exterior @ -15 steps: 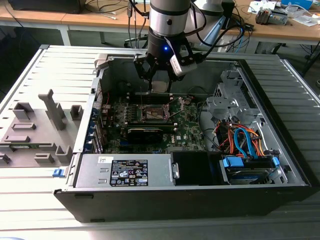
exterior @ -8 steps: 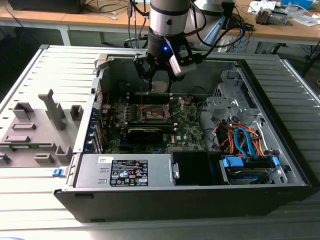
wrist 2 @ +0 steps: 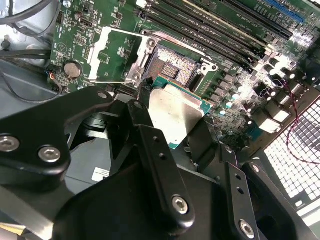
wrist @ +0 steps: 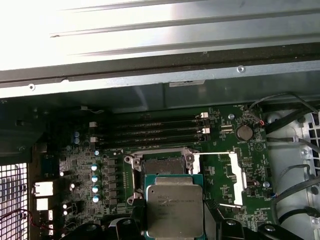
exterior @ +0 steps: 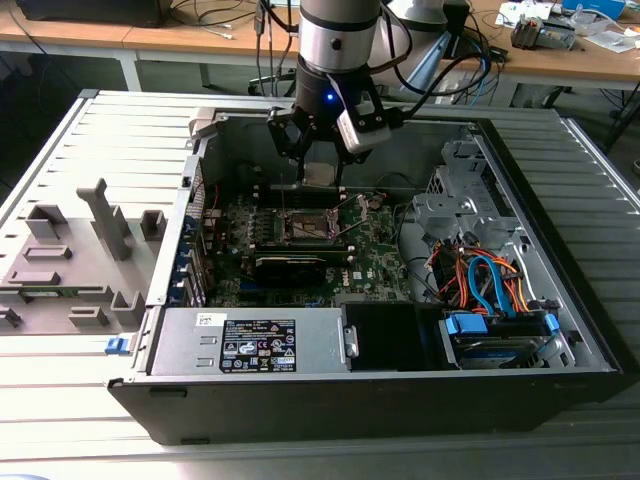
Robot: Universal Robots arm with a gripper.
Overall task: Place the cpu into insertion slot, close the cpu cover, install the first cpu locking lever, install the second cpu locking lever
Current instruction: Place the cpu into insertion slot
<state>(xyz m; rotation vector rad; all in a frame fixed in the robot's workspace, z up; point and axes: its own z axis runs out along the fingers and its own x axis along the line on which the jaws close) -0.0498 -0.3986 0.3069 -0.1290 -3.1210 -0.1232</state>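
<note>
A robotics lab or electronics workshop is suggested. An opened desktop computer case (exterior: 330, 405) is laid on its side on a ribbed grey metal worktop (exterior: 60, 430), with its green circuit board (exterior: 385, 250) exposed. Wooden desks (exterior: 180, 40) strewn with cables (and small gear that cannot be made out) are seen behind, and a grey moulded fixture (exterior: 70, 265) is set beside the case. An industrial robot arm (exterior: 338, 35) is seen above the case.

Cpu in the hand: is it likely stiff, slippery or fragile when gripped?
Likely stiff: the cpu, a flat plate with a metal top, shows no sag in the hand. Probably slippery, as the top looks smooth and it seems pinched by its thin edges. Probably light, being so thin.
</note>
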